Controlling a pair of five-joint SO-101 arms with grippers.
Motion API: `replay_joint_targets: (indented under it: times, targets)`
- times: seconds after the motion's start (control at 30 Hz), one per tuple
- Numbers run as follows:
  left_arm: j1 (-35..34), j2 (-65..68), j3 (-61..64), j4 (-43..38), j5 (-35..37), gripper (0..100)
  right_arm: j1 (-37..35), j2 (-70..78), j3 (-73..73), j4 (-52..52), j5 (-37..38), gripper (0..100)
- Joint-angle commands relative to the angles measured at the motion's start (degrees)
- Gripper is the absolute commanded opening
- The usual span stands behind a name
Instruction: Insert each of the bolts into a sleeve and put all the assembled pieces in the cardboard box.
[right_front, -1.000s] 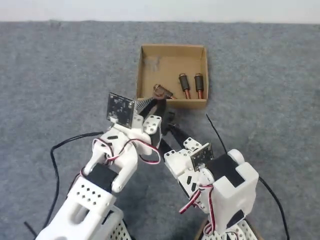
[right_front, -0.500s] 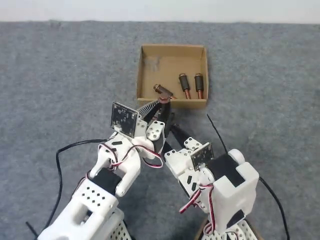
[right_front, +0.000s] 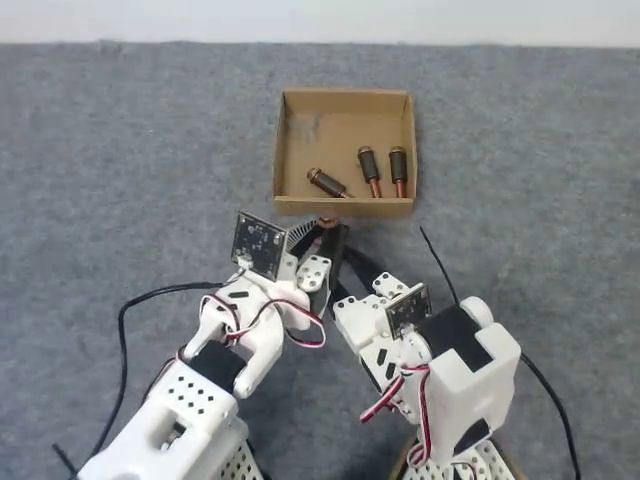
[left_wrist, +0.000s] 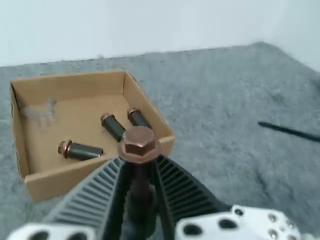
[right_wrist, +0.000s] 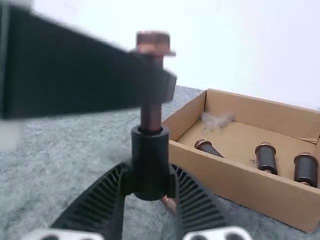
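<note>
My left gripper (right_front: 325, 230) is shut on a copper bolt (right_front: 325, 222) just in front of the cardboard box (right_front: 345, 95). In the left wrist view the bolt's hex head (left_wrist: 139, 143) stands upright between the ribbed fingers (left_wrist: 172, 182). My right gripper (right_wrist: 150, 175) is shut on a black sleeve (right_wrist: 150, 160), and the bolt (right_wrist: 152, 75) runs straight down into the sleeve's top. In the high view the right gripper (right_front: 340, 265) sits right under the left one. Three assembled pieces (right_front: 327, 183) (right_front: 369, 170) (right_front: 399, 170) lie in the box.
The grey carpet (right_front: 120, 150) stretches open on both sides of the box. Black cables (right_front: 435, 265) trail near the left arm's base (right_front: 115, 330) and beside the right arm. A pale wall (right_front: 320, 20) borders the far edge.
The left arm has drawn back from the box's front wall towards the right gripper. The bolt head now shows above the sleeve. The right arm has barely moved.
</note>
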Motion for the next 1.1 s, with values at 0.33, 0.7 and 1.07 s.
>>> replay_joint_targets:
  times: [0.33, 0.7, 1.07]
  targets:
    - [0.7, -2.37, 3.82, 0.0, -0.53, 2, 2.68, -0.66, 0.35, -0.57, 0.53, 0.7]
    - [0.35, -2.46, 3.82, 0.26, -0.26, 12, 2.68, -0.4, 0.26, -0.57, 0.53, 0.7]
    - [0.79, -2.64, 3.03, 0.09, -0.26, 12, 2.68, -0.4, 0.18, -0.57, 0.53, 0.7]
